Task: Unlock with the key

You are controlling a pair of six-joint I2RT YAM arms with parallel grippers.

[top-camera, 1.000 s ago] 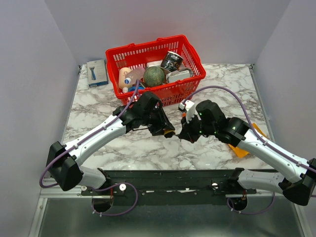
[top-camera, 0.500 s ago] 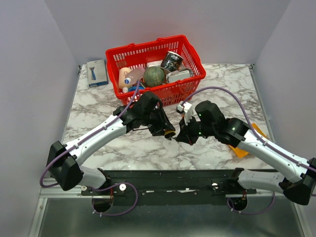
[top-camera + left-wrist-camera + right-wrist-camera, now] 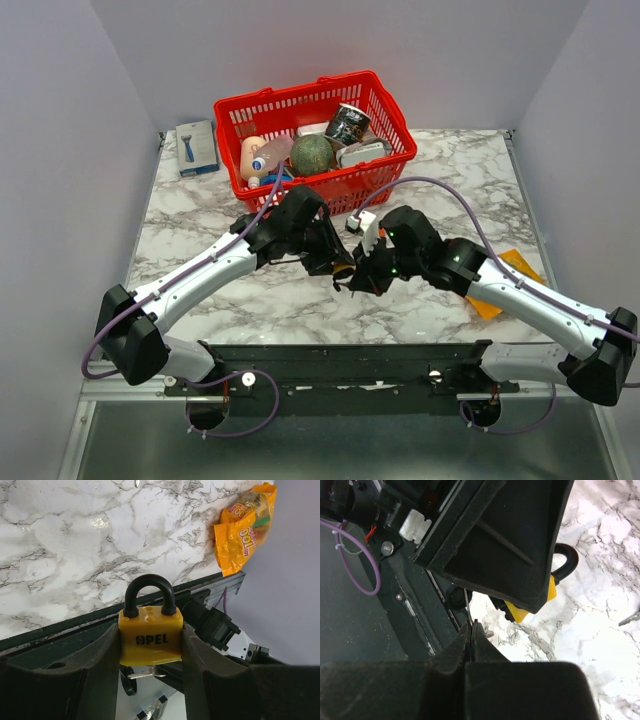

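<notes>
Because the keyway sits in the underside of the body, my left gripper (image 3: 151, 655) clamps the yellow padlock (image 3: 150, 630) by its flat sides, above the table's near edge. The shackle points away from the key (image 3: 141, 675). My right gripper (image 3: 470, 630) is pinched fully closed on the key, with the blade aimed at the lock's underside. I cannot tell whether it has entered.

The red basket (image 3: 345, 184) behind holds a can (image 3: 348, 124), a green ball (image 3: 312, 154) and a pink bottle (image 3: 255, 157). None of these is needed.
</notes>
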